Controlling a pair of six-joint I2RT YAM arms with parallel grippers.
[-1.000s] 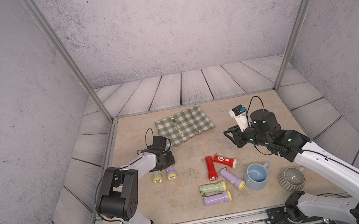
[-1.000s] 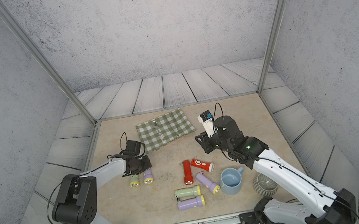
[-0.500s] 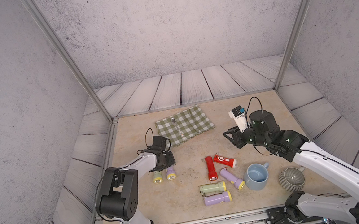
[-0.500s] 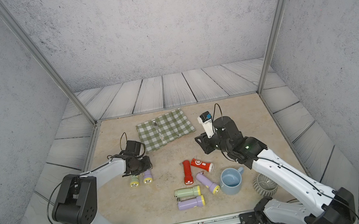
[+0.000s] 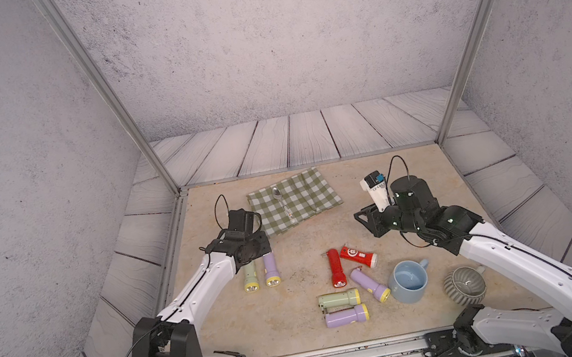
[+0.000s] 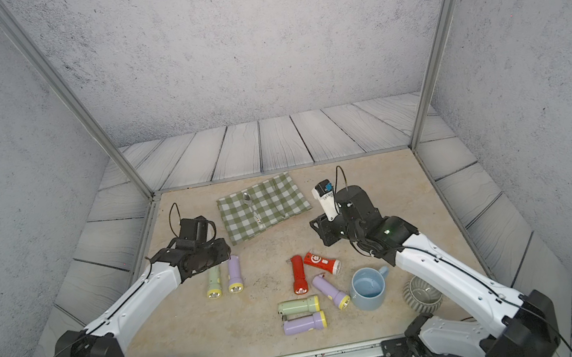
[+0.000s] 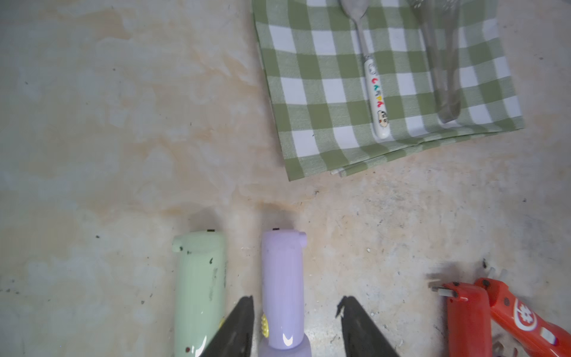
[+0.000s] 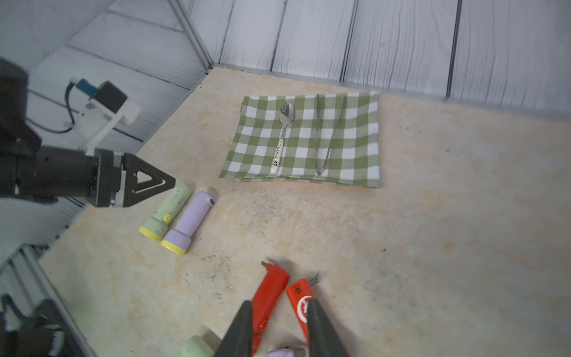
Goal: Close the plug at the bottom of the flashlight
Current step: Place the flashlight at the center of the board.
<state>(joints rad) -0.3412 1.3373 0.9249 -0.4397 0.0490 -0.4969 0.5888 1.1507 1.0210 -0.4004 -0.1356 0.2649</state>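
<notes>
Several flashlights lie on the table. A purple flashlight (image 7: 282, 278) and a pale green flashlight (image 7: 199, 284) lie side by side at the left, tails flat. My left gripper (image 7: 298, 299) hovers open over the purple one (image 5: 270, 269), with clear space beside one finger. Two red flashlights (image 8: 270, 293) (image 8: 298, 298) lie mid-table with metal plug prongs (image 8: 315, 279) sticking out at their tails. My right gripper (image 8: 279, 304) hangs above them, open with a narrow gap and holding nothing. In a top view it (image 5: 366, 223) sits behind the red pair (image 5: 336, 268).
A green checked cloth (image 5: 296, 201) with a spoon (image 5: 280, 200) and tongs (image 8: 327, 136) lies at the back. Near the front lie a purple flashlight (image 5: 368, 284), a green one (image 5: 339, 299) and another purple one (image 5: 346, 316), beside a blue mug (image 5: 410, 280) and a grey ribbed bowl (image 5: 464, 285).
The left jaws have opened a little wider over the purple flashlight. The right jaws have not changed. The left arm has risen, the right arm stays almost in place, and no flashlight has moved.
</notes>
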